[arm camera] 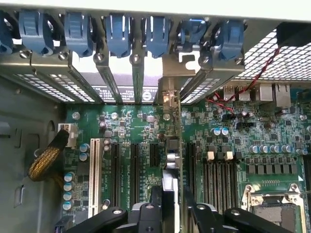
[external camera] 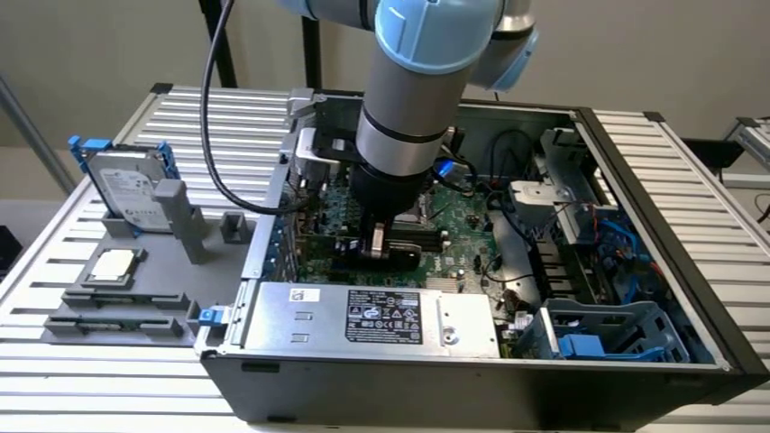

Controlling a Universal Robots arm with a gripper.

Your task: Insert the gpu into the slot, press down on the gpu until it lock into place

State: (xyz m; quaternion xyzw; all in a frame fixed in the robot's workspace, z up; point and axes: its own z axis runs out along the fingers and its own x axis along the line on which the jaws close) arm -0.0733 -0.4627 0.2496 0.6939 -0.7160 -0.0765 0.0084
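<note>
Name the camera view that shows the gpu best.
The wrist view. There the gpu stands edge-on over the motherboard, running from the gripper to its silver bracket at the case wall. In the exterior view the arm covers part of it.

Lab: robot arm [external camera: 416, 81], opened computer case [external camera: 481, 361]

My arm reaches straight down, its grey and light-blue wrist held vertical. My black gripper [external camera: 377, 245] points downward, its two black fingers [arm camera: 156, 201] standing close on either side of a thin upright green card edge, gripping it.
</note>
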